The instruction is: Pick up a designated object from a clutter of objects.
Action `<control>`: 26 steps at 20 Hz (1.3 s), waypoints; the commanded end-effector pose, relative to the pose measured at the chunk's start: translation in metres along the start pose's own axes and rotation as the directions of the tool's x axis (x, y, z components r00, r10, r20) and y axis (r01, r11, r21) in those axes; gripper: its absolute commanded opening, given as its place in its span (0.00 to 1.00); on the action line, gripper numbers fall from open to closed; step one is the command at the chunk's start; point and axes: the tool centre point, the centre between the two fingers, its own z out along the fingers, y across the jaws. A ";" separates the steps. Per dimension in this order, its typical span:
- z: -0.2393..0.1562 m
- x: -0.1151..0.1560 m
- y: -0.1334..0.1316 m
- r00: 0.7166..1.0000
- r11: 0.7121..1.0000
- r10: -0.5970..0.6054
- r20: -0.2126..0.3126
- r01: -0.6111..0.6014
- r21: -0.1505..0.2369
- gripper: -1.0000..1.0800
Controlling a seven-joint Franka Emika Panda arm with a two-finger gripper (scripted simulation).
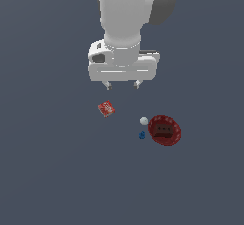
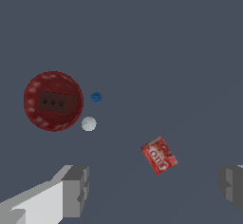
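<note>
The tool (image 1: 123, 83) hangs released and empty above the bench (image 1: 47, 171). The block (image 1: 163, 131) lies inside the bowl (image 1: 174, 139), well apart from the tool, beyond the box (image 1: 106, 108). A ball (image 1: 144, 120) and a blue piece (image 1: 142, 135) sit just beside the bowl.

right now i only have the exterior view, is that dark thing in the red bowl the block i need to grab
observer: yes. The wrist view shows a brown rectangular block lying inside the bowl, with three dark spots along its top.
operator: are the fingers open enough
observer: the gripper is wide open and holds nothing. In the wrist view its two fingers sit far apart.
</note>
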 end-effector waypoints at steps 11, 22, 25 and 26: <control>-0.007 -0.003 -0.011 0.999 0.999 -0.036 -0.016 0.035 -0.025 0.96; 0.008 0.006 -0.020 0.992 0.991 -0.128 -0.011 0.128 -0.035 0.96; 0.018 0.012 -0.028 0.982 0.981 -0.191 -0.008 0.191 -0.041 0.96; 0.022 0.014 -0.031 0.976 0.976 -0.215 -0.007 0.215 -0.043 0.96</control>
